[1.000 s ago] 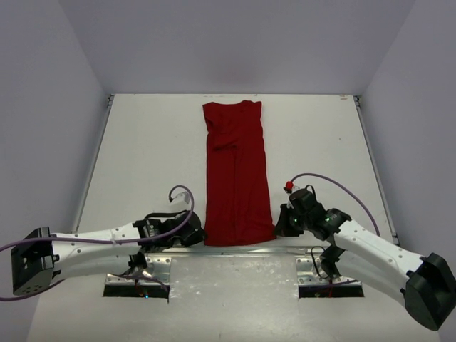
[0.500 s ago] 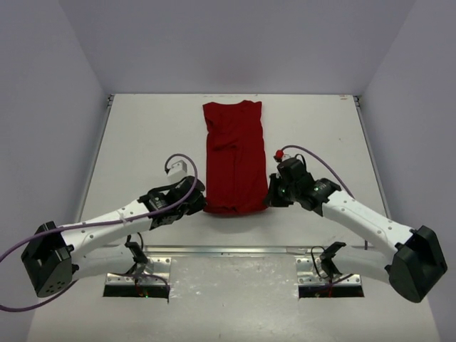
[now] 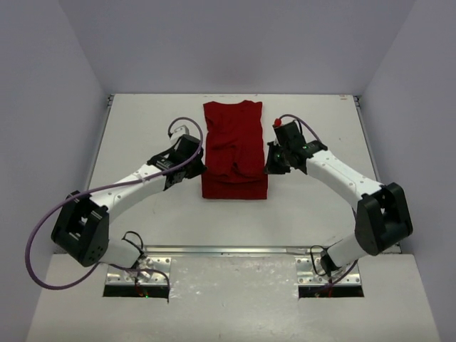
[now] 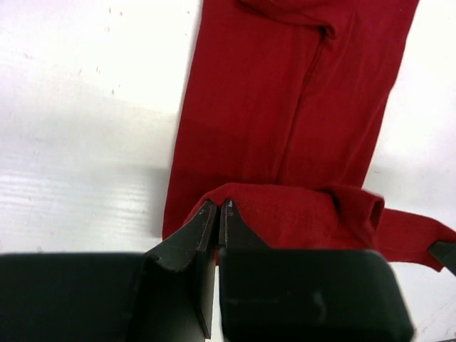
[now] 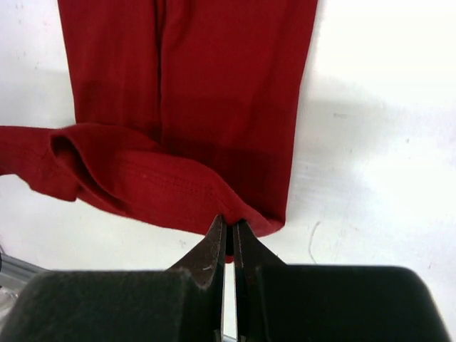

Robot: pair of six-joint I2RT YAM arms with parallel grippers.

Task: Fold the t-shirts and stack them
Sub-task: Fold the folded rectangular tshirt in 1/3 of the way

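The plain dark red soft cloth short-sleeved t-shirt (image 3: 235, 146) lies as a narrow lengthwise strip on the flat white table (image 3: 142, 128). It sits around the middle and runs toward 12 o'clock, where its neck end rests. Its 6 o'clock end is doubled over. Your left gripper (image 3: 202, 167) sits at the strip's 9 o'clock edge and your right gripper (image 3: 269, 166) at its 3 o'clock edge, each over the middle of the shirt.

Both claws are pinched fully together. The left wrist view shows the left gripper (image 4: 217, 206) biting a thin edge of the lifted hem (image 4: 285, 214), and the right wrist view shows the right gripper (image 5: 229, 224) doing the same at the other corner.

What to watch for:
- Each pinch looks shallow (only the very edge of the cloth sits between the tips). A tug from either arm could pull a corner free and drop half the fold.
- The hem between the two grippers hangs slack and rolls under itself. If you lay it down that way, it will likely trap a wrinkle.
- If one arm travels further toward 12 o'clock than the other, the folded edge will probably land skewed.
- Moving too low could drag the bottom layer along and bunch it.
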